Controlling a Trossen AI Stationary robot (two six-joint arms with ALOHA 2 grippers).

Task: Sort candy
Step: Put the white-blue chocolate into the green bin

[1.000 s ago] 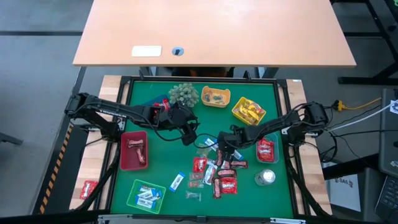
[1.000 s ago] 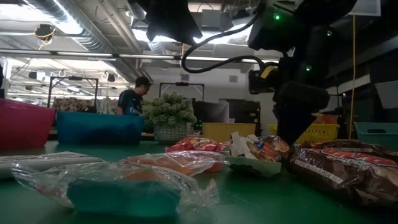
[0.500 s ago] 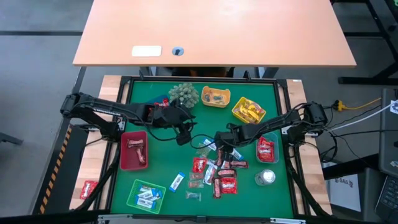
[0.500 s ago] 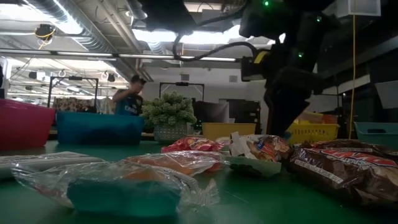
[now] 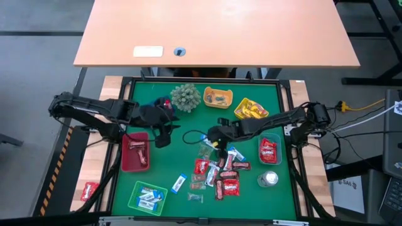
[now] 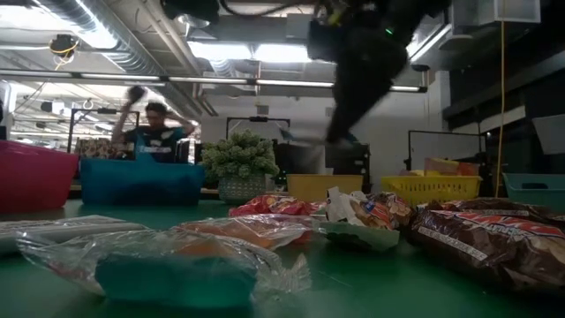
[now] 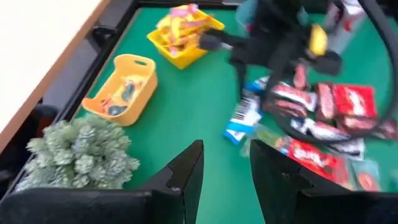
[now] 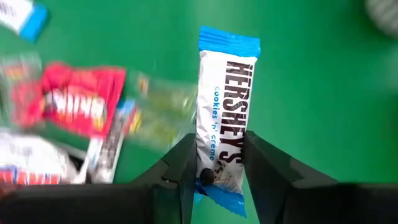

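The right claw (image 8: 216,167) is clamped on a blue-and-white Hershey's bar (image 8: 225,118), pinching it near one end so that most of the packet stands out past the fingers; in the high view it hangs above the green worktop (image 5: 251,201) just far of the loose pile of candy (image 5: 221,174). A bar like this looks light and fairly stiff through the middle, with a slick film wrapper and thin crimped ends, so a pinch across the flat body is likely to hold better than one on the crimp, which could slide or tear. The soft clear-wrapped sweets in the pile would probably squash and want a gentler grip. The left claw (image 7: 225,167) stands parted and empty by the red tray (image 5: 134,152), with the plant ball (image 7: 78,152) close beside it.
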